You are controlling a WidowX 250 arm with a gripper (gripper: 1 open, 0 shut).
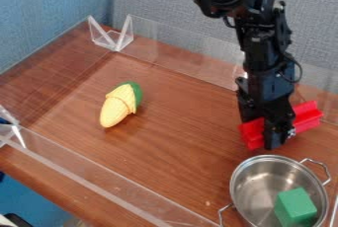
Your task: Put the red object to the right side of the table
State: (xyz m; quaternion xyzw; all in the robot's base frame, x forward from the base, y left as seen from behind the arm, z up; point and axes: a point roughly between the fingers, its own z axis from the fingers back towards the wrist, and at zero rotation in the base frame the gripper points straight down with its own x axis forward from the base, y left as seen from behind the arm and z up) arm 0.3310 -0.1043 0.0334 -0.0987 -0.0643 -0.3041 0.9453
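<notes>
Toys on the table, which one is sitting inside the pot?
The green cube. It lies in the steel pot, while the corn toy rests on bare wood and the red block is in the gripper.

There are no words, numbers, labels or signs to read anywhere here; nothing has writing on it.

Red object point(280, 125) bright red; table point(172, 93) reddish-brown wood-grain.

One red object point(284, 124), one yellow-green corn toy point(121, 105). One steel pot point(254, 185), one green cube point(295, 209) inside. One gripper point(272, 127).
</notes>
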